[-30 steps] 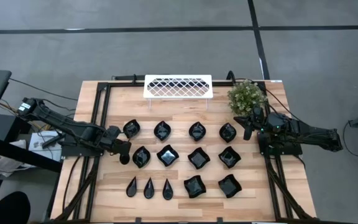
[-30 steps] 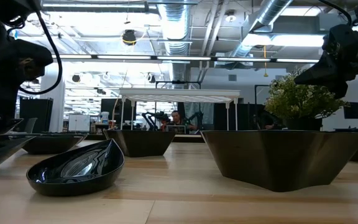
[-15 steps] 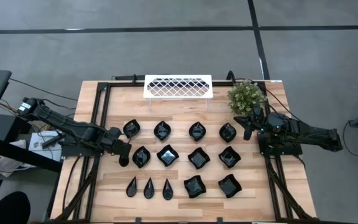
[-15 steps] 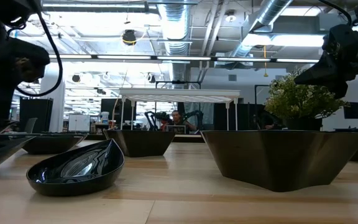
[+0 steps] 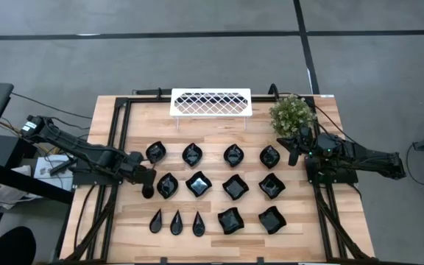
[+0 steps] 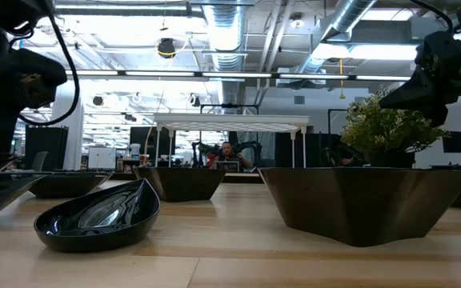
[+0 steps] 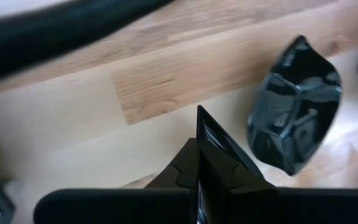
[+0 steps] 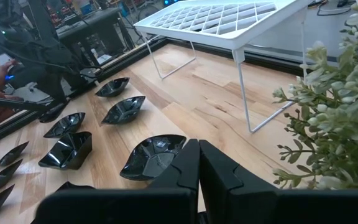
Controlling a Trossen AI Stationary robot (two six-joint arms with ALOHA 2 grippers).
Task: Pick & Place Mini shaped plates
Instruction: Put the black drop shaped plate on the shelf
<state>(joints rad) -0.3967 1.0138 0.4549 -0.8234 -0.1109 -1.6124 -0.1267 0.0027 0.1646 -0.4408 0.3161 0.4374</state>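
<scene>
Several glossy black mini plates lie in three rows on the wooden table: rounded ones at the far row, squarish ones in the middle, three teardrops at the near left. My left gripper is just left of the middle row's leftmost plate, which also shows in the left wrist view. It is shut on a thin glossy black piece that looks like a small plate seen edge-on. My right gripper is shut and empty, beside the plant, above the far row's right end. My left gripper pinches a thin glossy black edge between its two fingers; it sticks out past the fingertips. The fingers hide the rest, so I cannot tell which part of the plate it is, or whether it touches the table.
A white lattice rack stands on thin legs at the far edge. A small potted plant stands at the far right, close to my right gripper. Bare wood shows between the rack and the plates. A black frame runs along the table's sides.
</scene>
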